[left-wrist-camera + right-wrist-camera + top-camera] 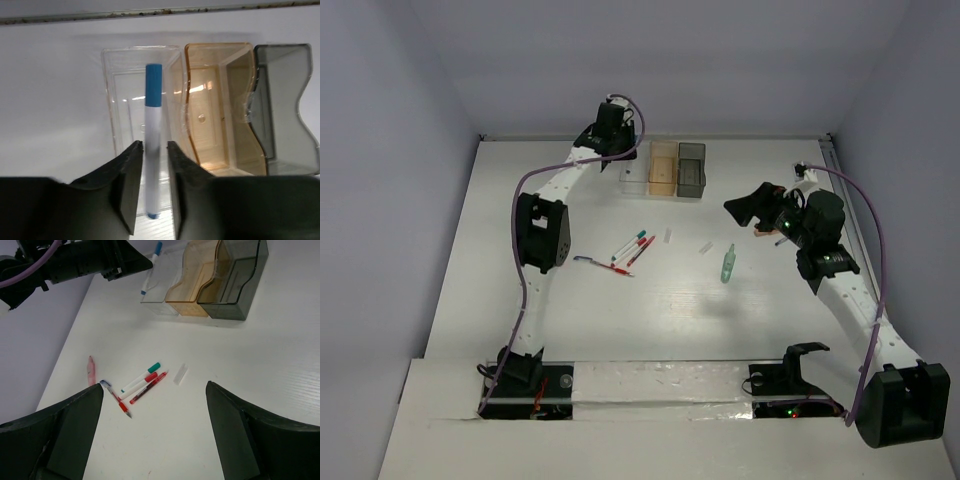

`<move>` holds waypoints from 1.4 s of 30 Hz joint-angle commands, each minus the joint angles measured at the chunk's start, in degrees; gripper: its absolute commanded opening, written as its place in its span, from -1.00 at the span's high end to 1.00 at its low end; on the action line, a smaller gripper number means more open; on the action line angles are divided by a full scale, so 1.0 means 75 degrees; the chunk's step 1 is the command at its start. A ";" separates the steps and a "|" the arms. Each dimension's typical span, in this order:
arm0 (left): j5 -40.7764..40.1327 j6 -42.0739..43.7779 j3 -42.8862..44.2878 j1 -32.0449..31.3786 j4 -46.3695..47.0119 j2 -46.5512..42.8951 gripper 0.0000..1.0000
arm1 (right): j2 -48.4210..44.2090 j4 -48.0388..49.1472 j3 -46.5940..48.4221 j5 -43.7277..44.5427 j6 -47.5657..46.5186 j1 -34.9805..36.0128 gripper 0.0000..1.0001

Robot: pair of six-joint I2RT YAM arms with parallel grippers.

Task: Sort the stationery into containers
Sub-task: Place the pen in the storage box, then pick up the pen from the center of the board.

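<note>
Drop step: left gripper (155,146) over clear bin (116,75), blue marker (153,115) between jaws, grip unclear. Right gripper (154,390) spread, empty. You release fully, then fetch another pen.

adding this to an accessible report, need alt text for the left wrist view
A white marker with a blue cap sits between the black fingers of the left gripper, cap end toward the clear bin. An orange bin and a smoky grey bin stand in a row to its right on the white table.
</note>
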 commanded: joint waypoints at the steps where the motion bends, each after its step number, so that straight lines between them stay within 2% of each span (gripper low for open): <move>1: 0.0078 0.0041 0.0454 0.0089 0.0110 -0.0123 0.43 | -0.0090 0.0515 -0.0028 -0.0011 0.0031 0.0071 -0.79; 2: 0.0078 0.0053 0.0489 0.0089 0.0111 -0.0170 0.21 | -0.0090 0.0515 -0.0016 -0.0022 0.0031 0.0071 -0.79; 5: 0.0171 0.0205 0.0804 0.0160 -0.0088 -0.0310 -0.07 | -0.0078 0.0503 -0.0016 -0.0058 0.0043 0.0071 -0.80; 8: 0.0171 0.0381 0.0829 0.0160 -0.0170 -0.0754 -0.18 | -0.0067 0.0515 -0.0016 -0.0093 0.0043 0.0071 -0.80; 10: 0.0288 0.0521 0.0620 0.0160 -0.0252 -0.1106 -0.11 | -0.0078 0.0527 -0.0016 -0.0104 0.0043 0.0071 -0.80; 11: 0.0463 0.0568 0.0038 0.0160 -0.0264 -0.1607 0.01 | -0.0067 0.0527 -0.0028 -0.0104 0.0043 0.0071 -0.80; 13: 0.0535 0.0650 -0.0911 0.0078 -0.0090 -0.2276 0.07 | -0.0067 0.0527 -0.0016 -0.0128 0.0054 0.0071 -0.80; 14: 0.0535 0.0686 -0.2077 -0.0027 0.0016 -0.3057 0.12 | -0.0078 0.0550 -0.0028 -0.0128 0.0043 0.0071 -0.79; 16: 0.0593 0.0604 -0.3313 -0.0132 0.0331 -0.3857 0.24 | -0.0055 0.0550 -0.0028 -0.0163 0.0055 0.0071 -0.78; 17: 0.0605 0.0418 -0.4514 -0.0238 0.0449 -0.4674 0.27 | -0.0055 0.0527 -0.0016 -0.0175 0.0055 0.0071 -0.77; 20: 0.0734 0.0194 -0.6150 -0.0460 0.0814 -0.6024 0.34 | -0.0090 0.0503 0.0019 -0.0268 0.0078 0.0071 -0.75; 23: 0.0477 0.0088 -0.7966 -0.0823 0.0662 -0.6777 0.40 | -0.0218 0.0503 0.0007 -0.0292 0.0090 0.0071 -0.71; 26: -0.0015 0.0088 -0.8777 -0.1164 0.0381 -0.7036 0.42 | -0.0289 0.0445 0.0007 -0.0268 0.0055 0.0071 -0.61; 28: -0.0180 0.0053 -0.9025 -0.1247 0.0415 -0.7073 0.43 | -0.0313 0.0480 -0.0016 -0.0268 0.0055 0.0071 -0.52; 31: -0.0203 0.0088 -0.9132 -0.1247 0.0532 -0.6991 0.46 | -0.0207 0.0492 -0.0028 -0.0362 0.0078 0.0071 -0.49; 42: -0.0414 0.0545 -0.8067 -0.1493 0.0369 -0.5374 0.49 | -0.0172 0.0503 -0.0005 -0.0526 0.0078 0.0071 -0.39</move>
